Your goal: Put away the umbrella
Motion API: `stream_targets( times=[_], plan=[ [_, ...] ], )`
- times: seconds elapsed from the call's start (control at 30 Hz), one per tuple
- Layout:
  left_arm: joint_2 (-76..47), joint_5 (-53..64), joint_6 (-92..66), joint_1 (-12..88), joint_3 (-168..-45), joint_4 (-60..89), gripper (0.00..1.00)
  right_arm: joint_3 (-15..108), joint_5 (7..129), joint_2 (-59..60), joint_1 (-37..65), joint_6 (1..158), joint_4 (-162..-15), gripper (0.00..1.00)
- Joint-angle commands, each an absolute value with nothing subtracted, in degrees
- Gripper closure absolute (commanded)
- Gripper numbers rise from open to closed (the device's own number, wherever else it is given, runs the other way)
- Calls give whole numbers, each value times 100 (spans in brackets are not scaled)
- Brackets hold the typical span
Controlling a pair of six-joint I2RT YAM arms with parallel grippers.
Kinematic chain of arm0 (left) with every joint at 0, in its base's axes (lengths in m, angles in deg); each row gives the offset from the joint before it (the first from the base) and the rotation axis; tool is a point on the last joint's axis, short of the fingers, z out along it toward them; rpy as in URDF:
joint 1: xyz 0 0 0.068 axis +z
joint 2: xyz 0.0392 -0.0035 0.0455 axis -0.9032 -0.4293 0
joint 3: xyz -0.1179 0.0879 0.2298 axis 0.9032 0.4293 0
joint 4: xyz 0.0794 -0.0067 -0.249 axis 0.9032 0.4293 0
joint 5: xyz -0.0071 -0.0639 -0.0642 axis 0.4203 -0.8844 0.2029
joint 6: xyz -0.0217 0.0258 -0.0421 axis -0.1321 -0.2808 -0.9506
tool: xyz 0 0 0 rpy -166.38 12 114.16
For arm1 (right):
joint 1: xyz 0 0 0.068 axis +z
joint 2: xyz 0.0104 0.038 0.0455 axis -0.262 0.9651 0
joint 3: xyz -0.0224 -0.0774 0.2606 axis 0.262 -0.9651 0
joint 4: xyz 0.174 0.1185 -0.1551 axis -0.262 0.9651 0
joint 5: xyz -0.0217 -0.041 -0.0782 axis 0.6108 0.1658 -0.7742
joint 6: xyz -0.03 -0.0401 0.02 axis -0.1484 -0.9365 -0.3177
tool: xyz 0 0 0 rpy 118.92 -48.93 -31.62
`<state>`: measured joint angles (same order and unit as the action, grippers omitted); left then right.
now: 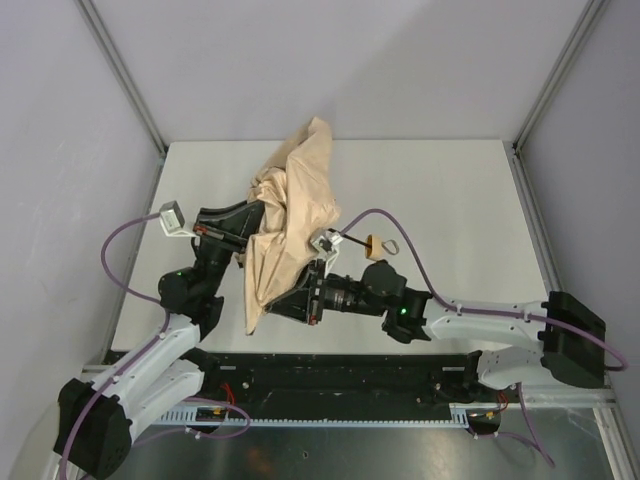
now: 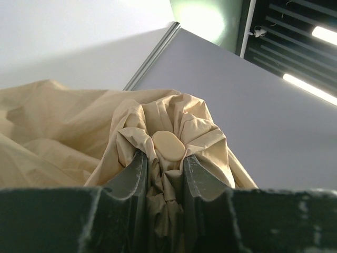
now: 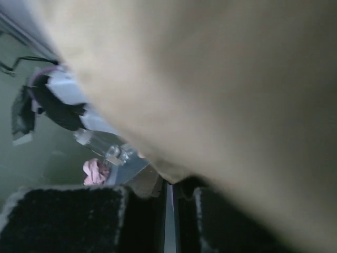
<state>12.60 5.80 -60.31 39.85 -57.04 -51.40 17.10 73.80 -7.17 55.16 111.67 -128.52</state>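
Observation:
The umbrella [image 1: 290,225] hangs half-collapsed above the table, its tan canopy bunched from the back centre down to the front left. Its thin black shaft runs right to the small wooden handle [image 1: 378,246] with a wrist loop. My left gripper [image 1: 252,215] is shut on the gathered fabric at the canopy's top. In the left wrist view the fingers [image 2: 138,174] clamp the folds just below the cream end cap [image 2: 168,145]. My right gripper [image 1: 300,292] sits under the canopy's lower part. In the right wrist view its jaws [image 3: 169,184] stand almost closed beside the fabric's edge [image 3: 210,95].
The white table [image 1: 450,200] is enclosed by grey walls at the left, back and right. A purple cable [image 1: 400,225] arcs over the right arm near the handle. The left arm and a pink object [image 3: 95,171] show blurred in the right wrist view.

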Motion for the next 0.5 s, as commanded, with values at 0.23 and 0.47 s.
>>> stream_targets(
  times=[0.23, 0.47],
  plan=[
    [1467, 676, -5503, 3995, -5656, -5816, 100, 1714, 7518, -2184, 5553, 10769, -11561, 51],
    [1557, 391, -5235, 4047, -5741, -5819, 100, 1088, 7416, -3145, 4931, 11415, -10901, 28]
  ],
)
